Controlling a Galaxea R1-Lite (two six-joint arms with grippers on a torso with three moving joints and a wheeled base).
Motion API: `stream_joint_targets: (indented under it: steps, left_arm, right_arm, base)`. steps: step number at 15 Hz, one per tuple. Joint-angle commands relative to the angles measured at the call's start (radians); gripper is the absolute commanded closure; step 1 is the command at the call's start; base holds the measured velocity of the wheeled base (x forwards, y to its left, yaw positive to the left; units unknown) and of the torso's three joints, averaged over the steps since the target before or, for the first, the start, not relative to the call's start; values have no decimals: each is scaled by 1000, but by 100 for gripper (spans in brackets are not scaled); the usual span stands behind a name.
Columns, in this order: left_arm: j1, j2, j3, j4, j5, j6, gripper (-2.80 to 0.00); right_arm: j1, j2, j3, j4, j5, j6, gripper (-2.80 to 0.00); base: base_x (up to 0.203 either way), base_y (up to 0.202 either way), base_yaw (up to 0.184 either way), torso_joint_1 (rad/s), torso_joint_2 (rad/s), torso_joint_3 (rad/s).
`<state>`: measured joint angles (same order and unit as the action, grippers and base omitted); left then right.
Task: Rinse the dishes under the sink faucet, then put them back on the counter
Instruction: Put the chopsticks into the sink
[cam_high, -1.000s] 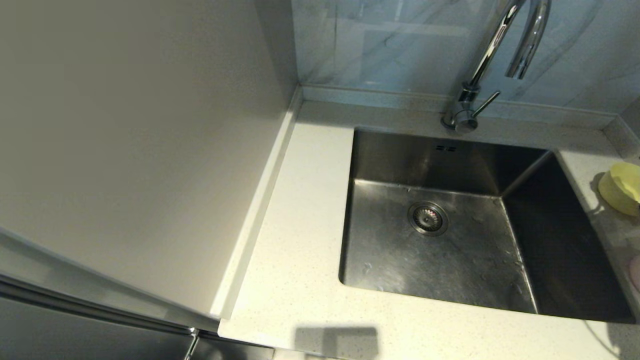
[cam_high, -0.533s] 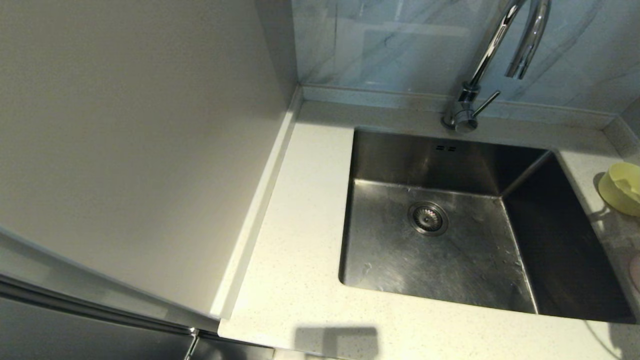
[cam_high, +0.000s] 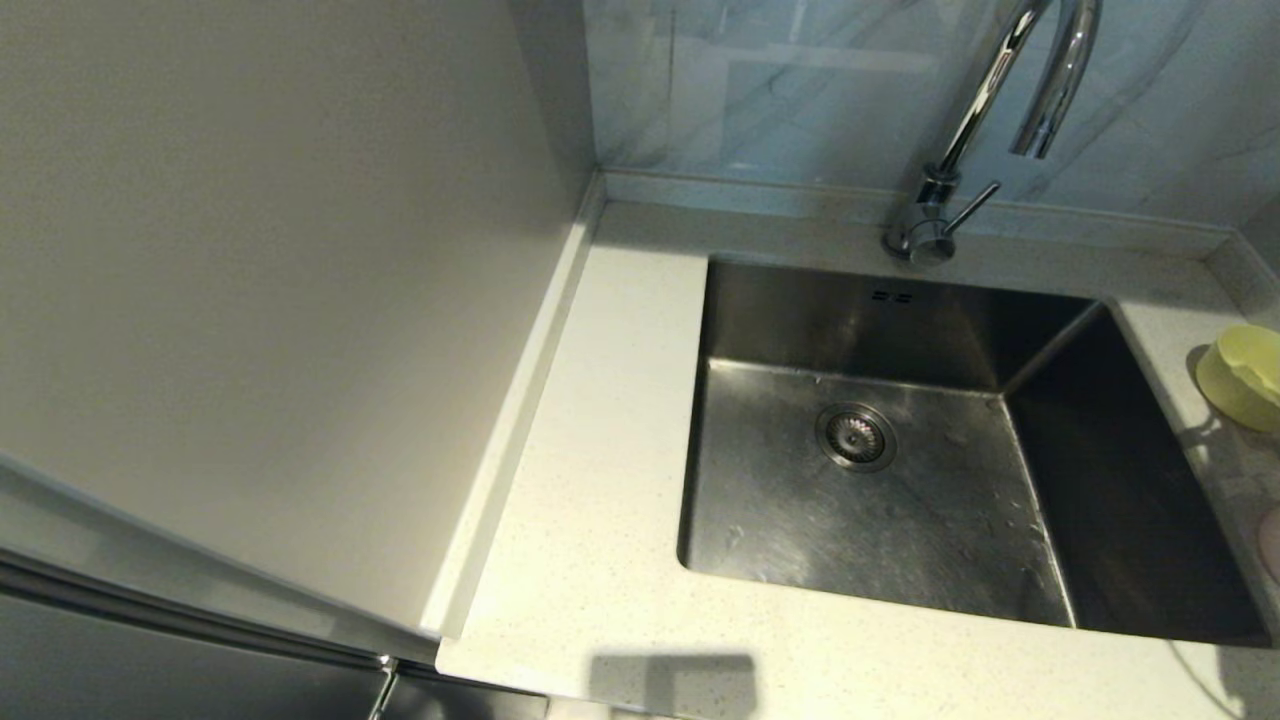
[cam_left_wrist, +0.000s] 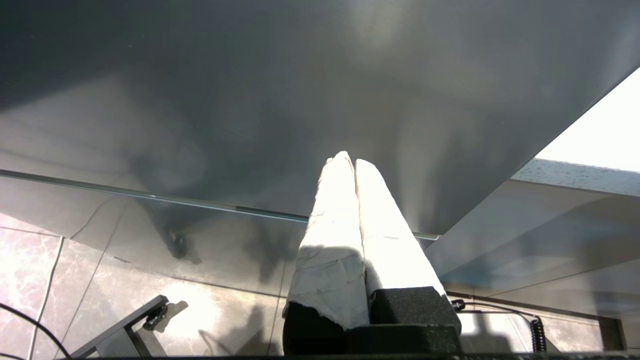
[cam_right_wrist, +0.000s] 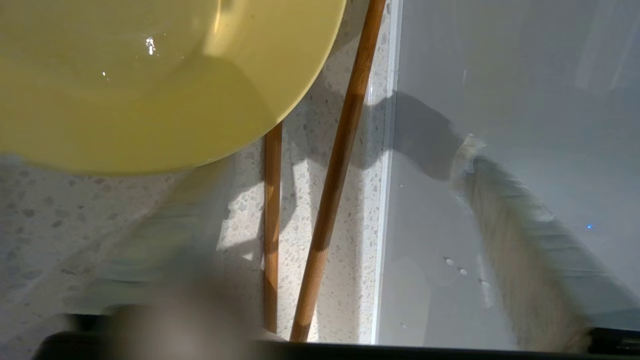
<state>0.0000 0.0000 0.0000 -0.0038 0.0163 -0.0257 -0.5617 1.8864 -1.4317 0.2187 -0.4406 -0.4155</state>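
Observation:
The yellow-green bowl (cam_high: 1245, 375) stands on the counter (cam_high: 600, 450) right of the sink (cam_high: 800, 520), with a sliver of the pink bowl (cam_high: 1272, 545) nearer me at the picture's edge. The faucet (cam_high: 985, 90) rises behind the basin, no water running. In the right wrist view my right gripper (cam_right_wrist: 340, 160) hangs open just above the counter (cam_right_wrist: 302, 165). Its wide-apart fingers (cam_right_wrist: 515, 250) straddle two brown chopsticks (cam_right_wrist: 335, 175) lying beside the yellow-green bowl (cam_right_wrist: 150, 75); one stick runs under the bowl's rim. My left gripper (cam_left_wrist: 350, 162) is shut on nothing, parked in front of the dark cabinet.
A plain beige panel (cam_high: 250, 280) walls off the counter's left side. A grey wall panel (cam_right_wrist: 500, 75) rises right beside the chopsticks, behind the counter's low raised edge (cam_right_wrist: 385, 200). The left gripper faces a dark cabinet front (cam_left_wrist: 250, 100) above a tiled floor.
The yellow-green bowl at the right edge has not moved. Sink, faucet and counter look the same.

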Motion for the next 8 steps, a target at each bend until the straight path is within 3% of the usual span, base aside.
stream_joint_targets:
  steps: [1, 8]
  left_arm:
    - [0, -3, 0, -1, 1, 0, 0]
    - [0, -3, 0, -1, 1, 0, 0]
  right_arm:
    - [0, 1, 3, 2, -4, -2, 0]
    - [-11, 5, 8, 1, -4, -2, 0]
  base:
    - [0, 0, 0, 0, 0, 0]
    - [0, 0, 0, 0, 0, 0]
